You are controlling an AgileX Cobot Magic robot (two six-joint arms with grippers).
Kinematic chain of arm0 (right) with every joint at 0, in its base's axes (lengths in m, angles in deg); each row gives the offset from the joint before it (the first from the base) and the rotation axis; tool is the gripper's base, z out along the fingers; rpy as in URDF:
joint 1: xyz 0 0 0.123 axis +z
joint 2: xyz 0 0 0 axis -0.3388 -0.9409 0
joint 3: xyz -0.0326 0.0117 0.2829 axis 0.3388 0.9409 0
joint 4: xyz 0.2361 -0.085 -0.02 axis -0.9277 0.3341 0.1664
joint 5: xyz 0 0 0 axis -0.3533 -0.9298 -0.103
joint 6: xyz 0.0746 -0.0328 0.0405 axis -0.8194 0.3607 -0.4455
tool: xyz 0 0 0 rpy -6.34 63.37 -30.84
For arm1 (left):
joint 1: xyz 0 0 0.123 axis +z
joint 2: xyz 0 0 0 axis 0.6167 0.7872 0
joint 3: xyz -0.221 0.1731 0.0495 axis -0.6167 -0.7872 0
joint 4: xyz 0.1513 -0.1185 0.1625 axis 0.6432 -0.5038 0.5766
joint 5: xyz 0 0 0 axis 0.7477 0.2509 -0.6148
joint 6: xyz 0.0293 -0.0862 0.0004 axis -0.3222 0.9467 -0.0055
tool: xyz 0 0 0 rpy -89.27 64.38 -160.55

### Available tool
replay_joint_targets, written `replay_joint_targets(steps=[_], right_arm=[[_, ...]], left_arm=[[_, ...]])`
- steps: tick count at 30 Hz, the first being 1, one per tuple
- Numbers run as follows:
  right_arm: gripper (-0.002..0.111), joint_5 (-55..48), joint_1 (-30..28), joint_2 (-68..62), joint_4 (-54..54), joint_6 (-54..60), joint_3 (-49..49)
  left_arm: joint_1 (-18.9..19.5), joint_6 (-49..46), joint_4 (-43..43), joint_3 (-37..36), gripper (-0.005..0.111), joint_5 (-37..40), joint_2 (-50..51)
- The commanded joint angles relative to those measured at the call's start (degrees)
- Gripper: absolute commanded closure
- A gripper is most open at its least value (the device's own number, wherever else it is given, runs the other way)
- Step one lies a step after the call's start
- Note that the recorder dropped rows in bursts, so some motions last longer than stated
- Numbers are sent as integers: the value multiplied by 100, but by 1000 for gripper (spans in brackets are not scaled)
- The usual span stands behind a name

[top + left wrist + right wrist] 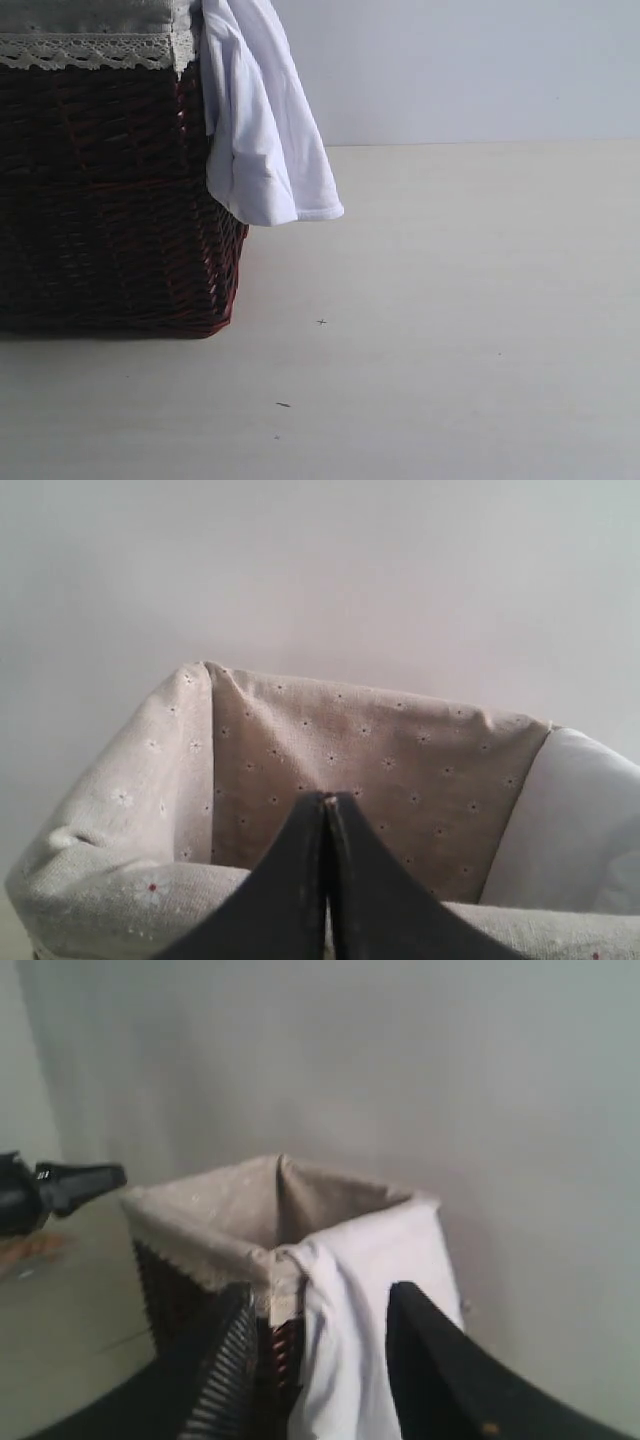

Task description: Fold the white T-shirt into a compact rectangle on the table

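The white T-shirt (262, 110) hangs draped over the right rim of a dark wicker basket (100, 220), its lower edge dangling above the table (450, 300). No gripper shows in the exterior view. In the right wrist view my right gripper (320, 1305) stands open, its fingers apart on either side of the hanging T-shirt (365, 1290), which lies beyond them, untouched. My left gripper (328, 800) is shut with nothing in it and hovers at the basket's mouth, facing the flowered liner (360, 750). A piece of the T-shirt (590, 820) shows at the liner's edge.
The basket has a lace-trimmed cloth liner (90, 50) folded over its rim and stands at the table's left. In the right wrist view the left arm's dark tip (70, 1188) reaches toward the basket's top. A plain pale wall stands behind.
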Motion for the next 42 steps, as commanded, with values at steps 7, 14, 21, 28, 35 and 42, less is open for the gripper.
replay_joint_targets(steps=[7,14,21,28,35,42], right_arm=[[65,510,316,-2534,340,672,-426],[53,-1072,1488,-3785,340,1175,-824],[51,-1342,1985,-4610,245,1175,-1567],[52,-2238,2305,-5166,243,1189,-1995],[55,-2614,2305,-5449,197,1221,-2116],[82,-2614,2305,-5647,-149,1221,-2116]], left_arm=[[-260,76,0,-64,107,64,-258],[-379,202,0,-288,107,-193,-270],[-379,225,0,-357,107,-364,-270],[-379,333,0,-357,107,-385,-270],[-379,348,0,-357,107,-385,-270],[-379,348,0,-357,107,-385,-270]])
